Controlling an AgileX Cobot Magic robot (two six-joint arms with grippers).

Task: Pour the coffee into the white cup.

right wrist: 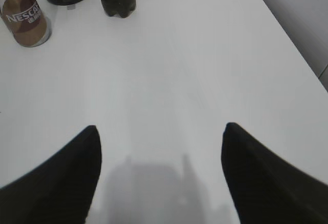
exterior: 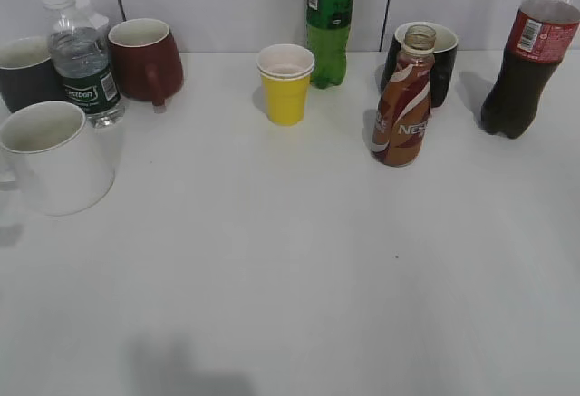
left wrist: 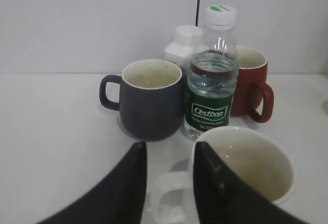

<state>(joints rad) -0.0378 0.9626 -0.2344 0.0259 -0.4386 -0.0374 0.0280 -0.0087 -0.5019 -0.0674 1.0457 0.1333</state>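
The white cup (exterior: 54, 156) stands on the table at the left; it looks empty in the left wrist view (left wrist: 251, 162). My left gripper (left wrist: 169, 155) has one finger on each side of the cup's handle (left wrist: 171, 193) and is part open. It is out of the exterior view. The brown Nescafe coffee bottle (exterior: 403, 106) stands upright and uncapped at the right of centre, and its lower part shows in the right wrist view (right wrist: 25, 16). My right gripper (right wrist: 160, 131) is wide open and empty over bare table, well short of the bottle.
Near the white cup stand a Cestbon water bottle (exterior: 82, 56), a dark grey mug (left wrist: 151, 98), a dark red mug (exterior: 145, 59) and a white jar (left wrist: 185, 39). A yellow cup (exterior: 285, 83), green bottle (exterior: 330, 20), black mug (exterior: 435, 61) and cola bottle (exterior: 530, 61) line the back.
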